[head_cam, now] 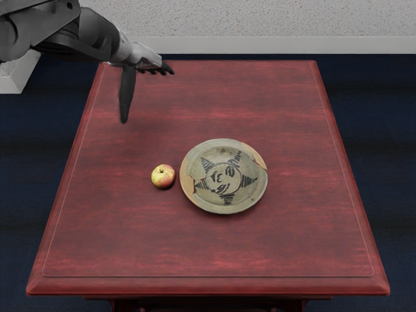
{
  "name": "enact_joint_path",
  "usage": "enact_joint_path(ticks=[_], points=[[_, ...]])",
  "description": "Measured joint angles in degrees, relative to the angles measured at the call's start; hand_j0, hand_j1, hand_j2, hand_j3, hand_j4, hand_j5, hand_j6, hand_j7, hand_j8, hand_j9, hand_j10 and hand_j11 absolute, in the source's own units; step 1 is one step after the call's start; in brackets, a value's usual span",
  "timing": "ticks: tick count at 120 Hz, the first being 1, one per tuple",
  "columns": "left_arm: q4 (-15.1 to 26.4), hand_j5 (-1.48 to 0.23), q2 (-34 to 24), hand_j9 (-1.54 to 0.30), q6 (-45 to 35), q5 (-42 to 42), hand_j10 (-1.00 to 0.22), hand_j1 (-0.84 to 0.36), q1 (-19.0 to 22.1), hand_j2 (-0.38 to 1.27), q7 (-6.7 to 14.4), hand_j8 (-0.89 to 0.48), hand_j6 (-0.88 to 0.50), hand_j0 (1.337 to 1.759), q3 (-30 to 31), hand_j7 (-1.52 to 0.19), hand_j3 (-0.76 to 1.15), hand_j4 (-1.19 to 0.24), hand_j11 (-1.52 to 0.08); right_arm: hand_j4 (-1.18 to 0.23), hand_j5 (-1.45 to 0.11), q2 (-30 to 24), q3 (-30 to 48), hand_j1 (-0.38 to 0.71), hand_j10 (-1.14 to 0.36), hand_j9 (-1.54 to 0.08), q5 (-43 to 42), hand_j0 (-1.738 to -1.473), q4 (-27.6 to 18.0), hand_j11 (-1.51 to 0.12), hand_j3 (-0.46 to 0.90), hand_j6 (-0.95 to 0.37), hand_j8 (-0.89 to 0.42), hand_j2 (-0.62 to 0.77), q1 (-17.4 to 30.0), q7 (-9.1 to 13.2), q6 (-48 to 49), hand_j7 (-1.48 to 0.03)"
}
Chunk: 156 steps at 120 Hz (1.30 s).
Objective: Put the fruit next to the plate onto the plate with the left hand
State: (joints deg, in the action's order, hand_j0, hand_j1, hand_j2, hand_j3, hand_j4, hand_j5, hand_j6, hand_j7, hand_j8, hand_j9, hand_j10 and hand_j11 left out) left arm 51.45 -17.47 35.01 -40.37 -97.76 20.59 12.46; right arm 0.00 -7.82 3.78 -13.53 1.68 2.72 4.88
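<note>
The dark red bench (195, 253) is smooth and flat. A small apple (163, 176) sits on it, just beside the painted plate (192, 195) and not on it yet. The left hand (140, 65) hangs over the far corner, fingers spread, holding nothing. The round apple could roll away if the hand bumps it. The floor is dark blue.

no legible text, plate (257, 193) marks unreadable
</note>
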Motion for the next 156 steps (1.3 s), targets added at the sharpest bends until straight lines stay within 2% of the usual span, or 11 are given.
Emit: enact_joint_path(ticks=[15,24,36,69,73,89,104,117,133,146,156], points=[[0.3,0.0,2.09,0.0,-0.01,11.18,0.0,0.35,-5.69,0.0,-0.25,0.0,0.0,1.658,15.47,0.0,0.0,0.0,0.0,-0.01,-0.02,0.0,0.0,-0.33,-0.01,-0.02,0.0,-1.658,0.0,-0.02,0.0,-0.01,-0.01,0.0,0.0,0.0,-0.01,-0.02],[0.32,-0.01,6.33,-0.01,0.0,17.59,-0.01,0.34,-8.31,0.0,-1.0,-0.01,-0.01,1.658,23.79,-0.01,0.0,-0.01,-0.01,-0.01,-0.02,0.0,0.0,-0.33,-0.01,-0.02,0.0,-1.658,0.0,-0.02,0.0,-0.01,-0.01,0.0,-0.01,0.0,-0.02,-0.02],[0.41,-0.01,8.14,-0.01,-0.01,22.2,0.0,0.34,-9.28,0.0,-1.68,-0.01,-0.01,1.658,29.56,-0.01,0.0,-0.01,-0.01,-0.01,-0.02,0.0,0.0,-0.33,-0.01,-0.02,0.0,-1.658,0.0,-0.02,0.0,-0.01,-0.01,0.0,0.0,0.0,-0.01,-0.02],[1.64,0.0,7.67,0.0,-0.01,24.54,0.0,0.35,-7.71,0.0,-1.88,0.0,0.0,1.658,29.1,0.0,0.0,0.0,0.0,-0.01,-0.02,0.0,0.0,-0.33,-0.01,-0.02,0.0,-1.658,0.0,-0.02,0.0,-0.01,-0.01,0.0,-0.01,0.0,0.01,-0.02],[3.04,0.0,7.26,0.0,-0.86,24.56,0.0,0.35,-7.75,0.0,-1.9,0.0,0.0,1.658,29.08,0.0,0.0,0.0,0.0,-0.01,-0.02,0.0,0.0,-0.33,-0.01,-0.02,0.0,-1.658,0.0,-0.02,0.0,-0.01,-0.01,0.0,-0.01,0.0,0.0,-0.02],[13.92,0.0,2.95,0.0,-11.34,24.63,0.0,0.35,-10.06,0.0,-1.7,0.0,0.0,1.658,29.53,0.0,0.0,0.0,0.0,-0.01,-0.02,0.0,0.0,-0.33,-0.01,-0.02,0.0,-1.658,0.0,-0.02,0.0,-0.01,-0.01,0.0,0.0,0.0,-0.01,-0.02],[23.66,0.0,1.46,0.0,-26.14,26.95,0.0,0.35,-9.54,0.0,-1.53,0.0,0.0,1.658,29.24,0.0,0.0,0.0,0.0,-0.01,-0.02,0.0,0.0,-0.33,-0.01,-0.02,0.01,-1.658,0.0,-0.02,0.0,-0.01,-0.01,0.0,0.0,0.0,-0.01,-0.02],[27.66,0.0,3.82,0.0,-37.4,30.33,0.0,0.35,-7.8,0.0,-1.41,0.0,0.0,1.658,29.31,0.0,0.0,0.0,0.0,-0.01,-0.02,0.0,0.0,-0.33,-0.01,-0.02,0.01,-1.658,0.0,-0.02,0.0,-0.01,-0.01,0.0,0.0,0.0,-0.01,-0.02],[30.62,0.0,4.29,0.0,-48.51,38.89,0.0,0.35,-7.53,0.0,1.83,0.0,0.0,1.658,29.83,0.0,0.0,0.0,0.0,-0.01,-0.02,0.0,0.0,-0.33,-0.01,-0.02,0.0,-1.658,0.0,-0.02,0.0,-0.01,-0.01,0.0,-0.01,0.0,-0.01,-0.02],[34.07,0.0,4.69,0.0,-56.16,42.03,0.0,0.35,-7.78,0.0,2.85,0.0,0.0,1.658,30.92,0.0,0.0,0.0,0.0,-0.01,-0.02,0.0,0.0,-0.33,-0.01,-0.02,0.0,-1.658,0.0,-0.02,0.0,-0.01,-0.01,0.0,-0.01,0.0,-0.01,-0.02],[36.53,0.0,8.49,0.0,-63.56,42.88,0.0,0.35,-7.56,0.0,3.16,0.0,0.0,1.658,31.53,0.0,0.0,0.0,0.0,-0.01,-0.02,0.0,0.0,-0.33,-0.01,-0.02,0.0,-1.658,0.0,-0.02,0.0,-0.01,-0.01,0.0,-0.01,0.0,-0.01,-0.02]])
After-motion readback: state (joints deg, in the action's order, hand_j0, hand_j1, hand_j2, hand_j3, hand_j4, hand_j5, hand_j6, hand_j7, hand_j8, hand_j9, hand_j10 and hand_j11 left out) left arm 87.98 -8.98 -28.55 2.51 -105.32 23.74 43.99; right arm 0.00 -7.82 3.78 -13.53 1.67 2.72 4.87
